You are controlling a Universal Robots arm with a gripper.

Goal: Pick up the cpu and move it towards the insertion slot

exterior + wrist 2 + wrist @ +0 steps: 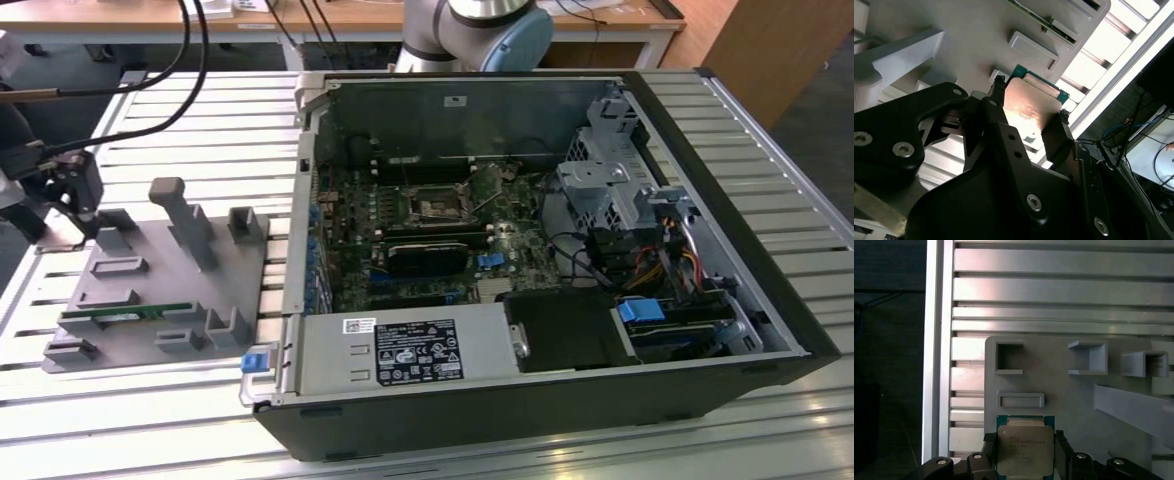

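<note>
Distance marks the exterior view: the black robot hand hangs over the grey plastic fixture plate on the slatted metal bench, well apart from the square metal-framed insertion slot. In the second wrist view its fingers clench the flat silvery square cpu by opposite edges. In the first wrist view the cpu sits over the plate. Grasp looks done, carry not.

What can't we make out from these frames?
1. cpu: one edge cut off by the picture's edge in the first wrist view; the gripper covers part in the second wrist view.
2. Whether it is clear of the grey fixture: underside hidden by the chip itself.
3. insertion slot: contacts too small in the exterior view.
</note>
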